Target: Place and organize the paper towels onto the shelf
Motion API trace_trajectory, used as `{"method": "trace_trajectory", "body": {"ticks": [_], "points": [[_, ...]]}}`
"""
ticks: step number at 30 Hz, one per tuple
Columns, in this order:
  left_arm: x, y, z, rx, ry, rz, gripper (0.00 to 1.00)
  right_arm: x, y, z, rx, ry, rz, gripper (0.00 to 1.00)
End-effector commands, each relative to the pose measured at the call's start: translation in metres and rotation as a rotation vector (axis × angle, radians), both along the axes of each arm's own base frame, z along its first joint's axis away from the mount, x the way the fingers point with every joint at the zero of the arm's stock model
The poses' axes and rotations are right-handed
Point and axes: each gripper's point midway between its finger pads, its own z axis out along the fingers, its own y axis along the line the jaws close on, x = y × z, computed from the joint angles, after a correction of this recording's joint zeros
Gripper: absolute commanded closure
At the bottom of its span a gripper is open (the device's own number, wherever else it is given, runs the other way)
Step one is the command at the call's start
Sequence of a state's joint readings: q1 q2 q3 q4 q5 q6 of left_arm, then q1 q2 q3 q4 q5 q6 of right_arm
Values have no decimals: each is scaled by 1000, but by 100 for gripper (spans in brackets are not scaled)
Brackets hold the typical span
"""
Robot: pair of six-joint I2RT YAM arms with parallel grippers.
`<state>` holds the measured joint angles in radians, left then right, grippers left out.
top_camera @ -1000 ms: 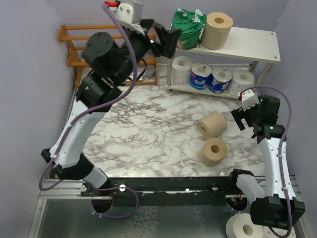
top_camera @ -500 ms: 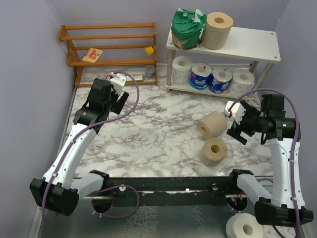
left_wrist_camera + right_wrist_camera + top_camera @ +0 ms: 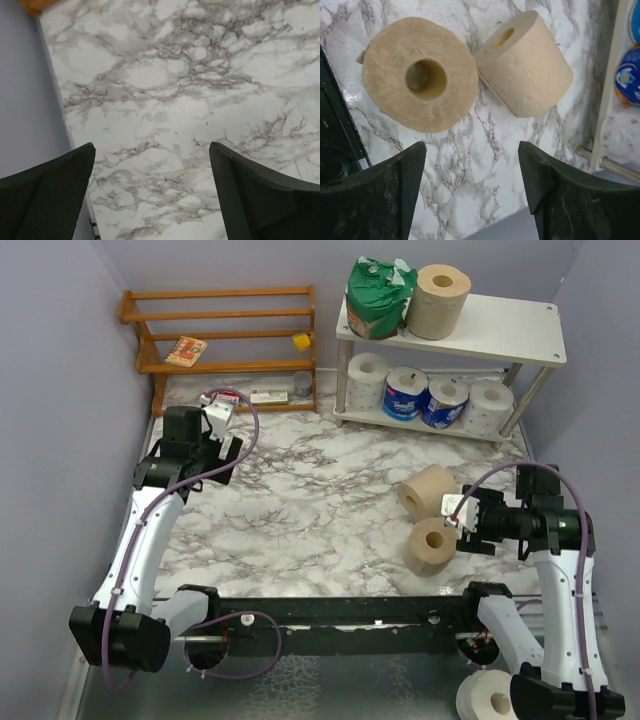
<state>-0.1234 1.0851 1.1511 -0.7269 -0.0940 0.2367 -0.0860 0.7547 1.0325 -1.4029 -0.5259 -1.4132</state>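
I'm looking at the right claw (image 3: 463, 528) hanging low over the marble-patterned bench (image 3: 300, 505), fingers spread wide and gripping nothing. Its wrist view is showing the upright tan-brown paper roll (image 3: 420, 75), core hole facing up, just past the fingertips. The tipped tan-brown paper roll (image 3: 527, 65) is lying on its side right beside it, on the shelf side. Neither one is sitting between the fingers.

The left claw (image 3: 218, 438) is hovering over bare marble near the left wall, well apart from any roll. It's spread wide too, with nothing in it.

The white two-tier shelf (image 3: 515, 328) is standing at the far right of the bench. On its top board the green-wrapped pack (image 3: 378, 285) and a third tan-brown roll (image 3: 442, 290) are sitting side by side. Lined up on the lower tier I'm seeing a plain white roll (image 3: 368, 375), two blue-wrapped rolls (image 3: 405, 392), and a pink-dotted white roll (image 3: 490, 400).

The orange-brown wooden slatted rack (image 3: 220, 315) is sitting in the far left corner.
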Motion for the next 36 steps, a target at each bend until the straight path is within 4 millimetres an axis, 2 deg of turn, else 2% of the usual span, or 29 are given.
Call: {"method": "trace_trajectory", "body": {"ticks": [1,6,8,10,12,15,22,36], "points": [[-24,-11,-42,-81,170,-49,1,6,19,-12,80,53,100,28],[-33,-20,-56,-155,240,-90,1,24,28,-15,156,122,103,34],[-32,-21,-59,-163,253,-91,1,29,26,-24,150,153,103,44],[-32,-22,-62,-173,266,-95,1,30,24,-34,149,216,96,61],[-32,-24,-64,-184,276,-96,1,31,23,-41,153,287,88,65],[-32,-23,-65,-186,276,-94,1,33,20,-51,146,345,71,65],[-31,-27,-71,-202,299,-106,1,44,11,-68,94,312,55,58],[-31,-28,-79,-221,324,-109,1,52,15,-82,98,461,60,48]]}}
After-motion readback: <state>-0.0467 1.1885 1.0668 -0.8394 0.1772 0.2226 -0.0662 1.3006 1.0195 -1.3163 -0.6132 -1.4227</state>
